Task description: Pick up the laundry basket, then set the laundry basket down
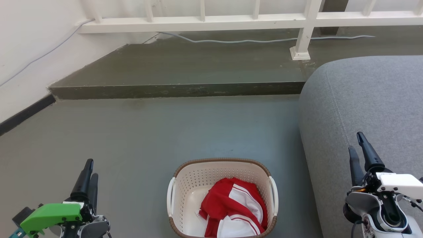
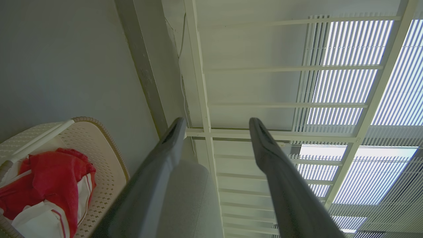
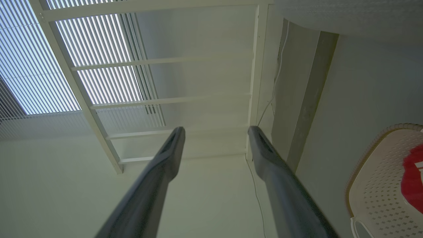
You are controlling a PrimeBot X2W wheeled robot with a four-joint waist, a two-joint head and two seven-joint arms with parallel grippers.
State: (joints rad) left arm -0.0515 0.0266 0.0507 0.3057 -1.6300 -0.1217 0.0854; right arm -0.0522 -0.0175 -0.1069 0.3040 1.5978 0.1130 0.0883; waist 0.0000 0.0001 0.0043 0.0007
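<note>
"Cream-white perforated plastic with a brown woven-look rim: is that the laundry basket [image 1: 205, 175], and where does it sit?"

"On the grey floor [image 1: 132, 138], low and centre in the head view, just beside the grey fabric sofa [image 1: 370, 109] on the robot's right. A crumpled red-and-white garment [image 1: 231, 208] lies inside it, heaped toward the near right corner."

"And the two grippers?"

"They flank the basket and are well apart from it. The left gripper [image 1: 91, 170], with the green housing, hangs over bare floor. The right gripper [image 1: 355, 142], with the white housing, is in front of the sofa. Both wrist views show the long dark fingers spread wide with nothing between them, and both grippers are empty."

"Why that spacing?"

"It looks like a ready stance. The basket is wider than either gripper, and its white side handles, the left handle [image 1: 171, 196] and the right handle [image 1: 274, 195], each face one arm. Standing centred likely lets each arm take its own side and lift evenly."

"So the lift has not begun?"

"It has not. The basket rests flat on the floor, untouched. Each wrist camera catches it only at the edge of its frame, which suggests the fingers point past it toward the white railing [image 1: 205, 21] above the raised concrete step [image 1: 185, 66]."

"Anything to watch for?"

"The sofa crowds the right handle, so that arm has less room to come in. With the garment's weight off-centre, the basket may also tip a little once it is raised."
</note>
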